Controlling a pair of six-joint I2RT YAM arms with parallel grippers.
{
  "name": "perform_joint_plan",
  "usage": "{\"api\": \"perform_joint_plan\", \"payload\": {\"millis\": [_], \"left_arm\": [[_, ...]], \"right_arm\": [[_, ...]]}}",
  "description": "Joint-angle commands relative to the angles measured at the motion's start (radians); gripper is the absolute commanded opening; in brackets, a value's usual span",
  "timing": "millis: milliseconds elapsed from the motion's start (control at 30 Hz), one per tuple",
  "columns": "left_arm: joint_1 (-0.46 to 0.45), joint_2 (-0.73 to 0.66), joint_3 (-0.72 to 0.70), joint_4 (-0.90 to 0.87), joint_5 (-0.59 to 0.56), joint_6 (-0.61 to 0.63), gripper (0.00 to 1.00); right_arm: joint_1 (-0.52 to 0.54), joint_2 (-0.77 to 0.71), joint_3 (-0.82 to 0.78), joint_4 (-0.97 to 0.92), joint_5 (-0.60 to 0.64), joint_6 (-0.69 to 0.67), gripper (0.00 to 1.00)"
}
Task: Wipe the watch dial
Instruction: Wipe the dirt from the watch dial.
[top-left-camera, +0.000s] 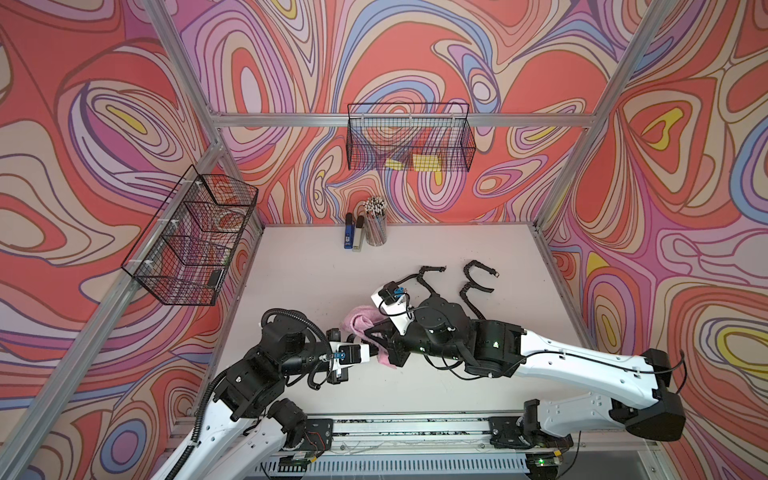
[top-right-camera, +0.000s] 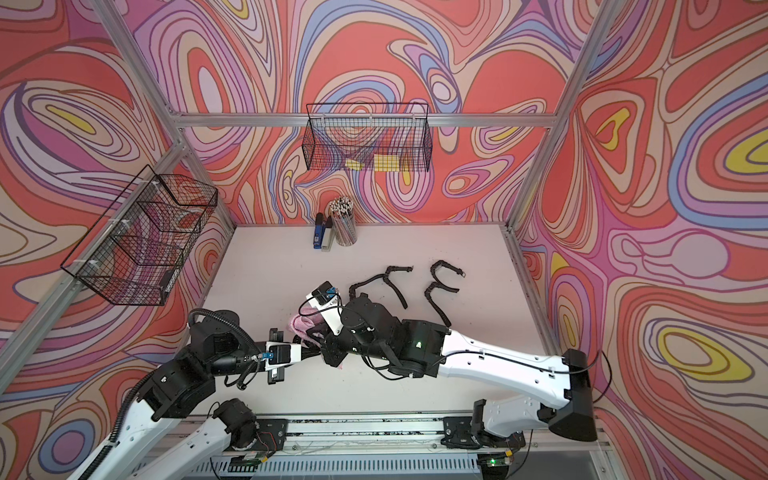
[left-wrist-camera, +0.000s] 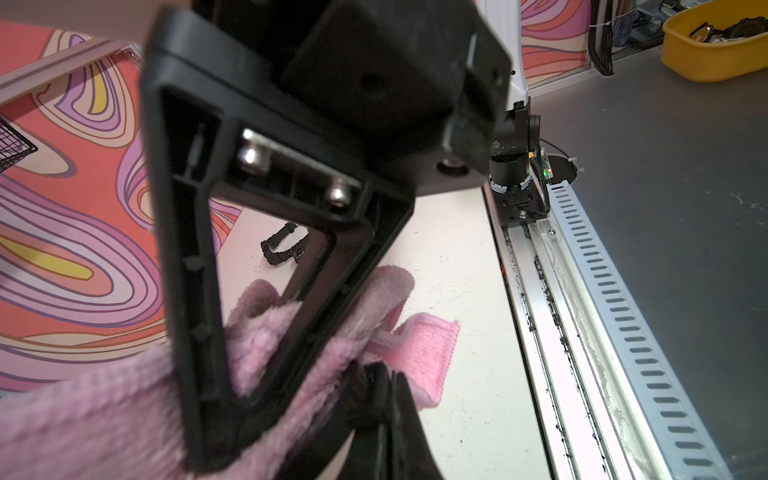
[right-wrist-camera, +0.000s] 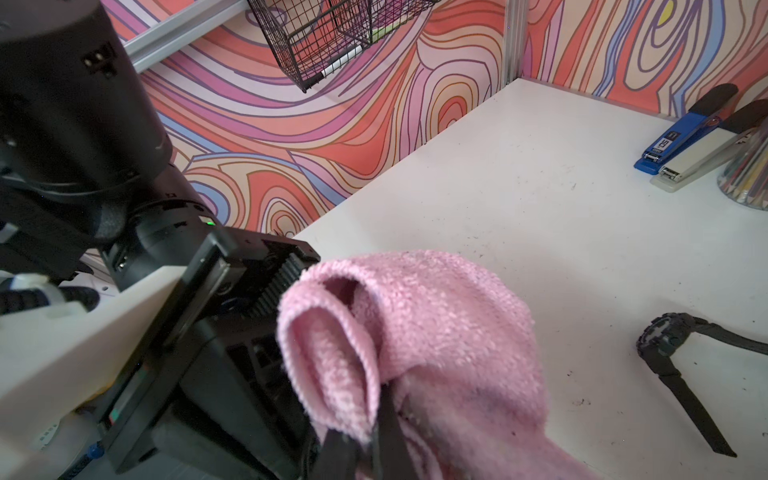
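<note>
A pink cloth (right-wrist-camera: 436, 311) is bunched in my right gripper (right-wrist-camera: 380, 399), which is shut on a fold of it. The two grippers meet over the middle of the table, where the cloth (top-left-camera: 359, 318) shows in both top views. My left gripper (left-wrist-camera: 384, 374) is shut on a dark knobbly thing (left-wrist-camera: 363, 405) that looks like a black watch, with the cloth (left-wrist-camera: 424, 353) lying over it. The dial is hidden under the cloth. My right gripper's finger frame (left-wrist-camera: 195, 266) fills the left wrist view.
Several black watches (top-left-camera: 478, 278) lie on the white table (top-left-camera: 415, 386) behind the arms, one near the cloth (right-wrist-camera: 665, 340). Two staplers (top-left-camera: 353, 235) and a pencil cup (top-left-camera: 376, 226) stand at the back edge. Wire baskets (top-left-camera: 195, 237) hang on the left and back walls.
</note>
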Motion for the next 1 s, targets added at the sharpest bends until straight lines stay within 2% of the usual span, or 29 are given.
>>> {"api": "perform_joint_plan", "payload": {"millis": [0, 133, 233, 367, 467, 633, 900, 967], "left_arm": [[0.0, -0.013, 0.036, 0.066, 0.015, 0.01, 0.0], [0.0, -0.022, 0.037, 0.06, 0.008, 0.009, 0.0], [0.0, -0.022, 0.04, 0.061, 0.007, 0.009, 0.0], [0.0, -0.017, 0.043, 0.059, 0.012, 0.009, 0.0], [0.0, -0.015, 0.042, 0.061, 0.015, 0.009, 0.0], [-0.001, -0.025, 0.045, 0.056, 0.012, 0.006, 0.0], [0.0, -0.028, 0.049, 0.052, 0.007, 0.006, 0.0], [0.0, -0.027, 0.051, 0.049, 0.002, 0.009, 0.0]], "right_arm": [[0.043, -0.013, 0.022, -0.051, -0.025, 0.013, 0.0], [0.131, -0.034, 0.03, -0.108, 0.044, 0.037, 0.0], [0.142, -0.042, 0.002, -0.09, 0.048, 0.058, 0.0], [0.134, -0.053, -0.035, -0.055, 0.095, 0.044, 0.0], [0.066, -0.033, -0.03, -0.042, 0.041, 0.033, 0.0], [0.021, 0.012, 0.003, -0.04, 0.009, 0.001, 0.0], [0.021, -0.006, 0.006, -0.036, -0.031, 0.034, 0.0], [0.049, -0.028, 0.002, -0.047, -0.003, 0.04, 0.0]]}}
